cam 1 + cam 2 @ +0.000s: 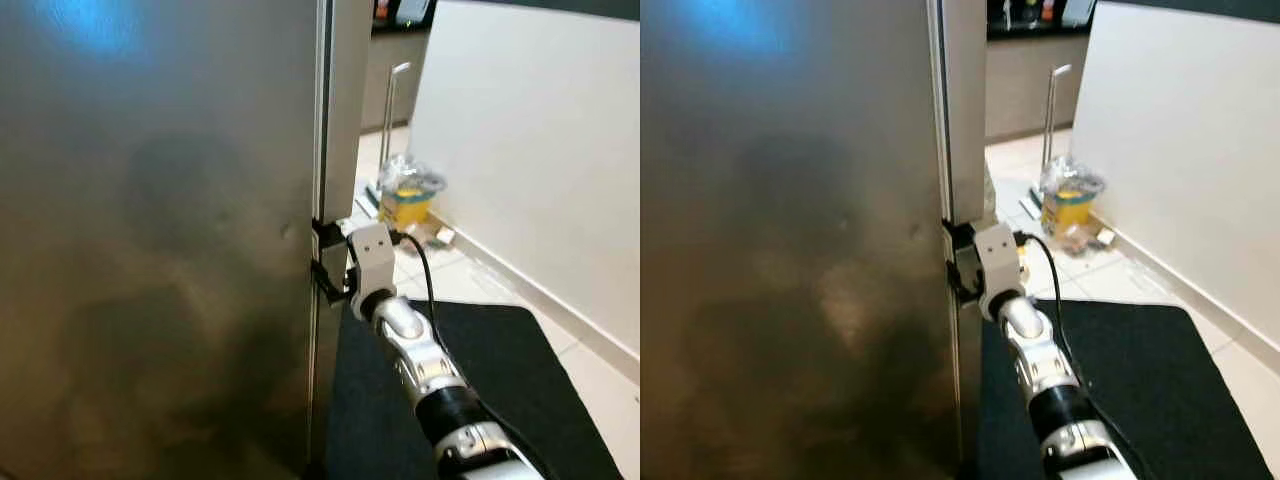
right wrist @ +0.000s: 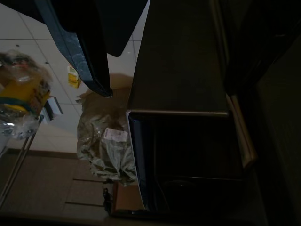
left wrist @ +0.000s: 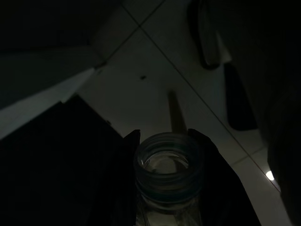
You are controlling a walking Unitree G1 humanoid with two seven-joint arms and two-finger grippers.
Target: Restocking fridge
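Fridge door [image 1: 160, 240] fills my left; my right gripper [image 1: 328, 262] hooks its edge, fingers wide apart. Left gripper [image 3: 164, 155] clamps a bottle [image 3: 167, 169]. A slipped hook could swing the door shut.

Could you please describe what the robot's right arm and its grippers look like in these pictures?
The right arm is a chain of rounded silver segments with a black band near the elbow. A thin black cable loops along it to a boxy white wrist block. The right gripper has two black fingers. In the dark left wrist view, the left gripper shows as two broad black fingers.
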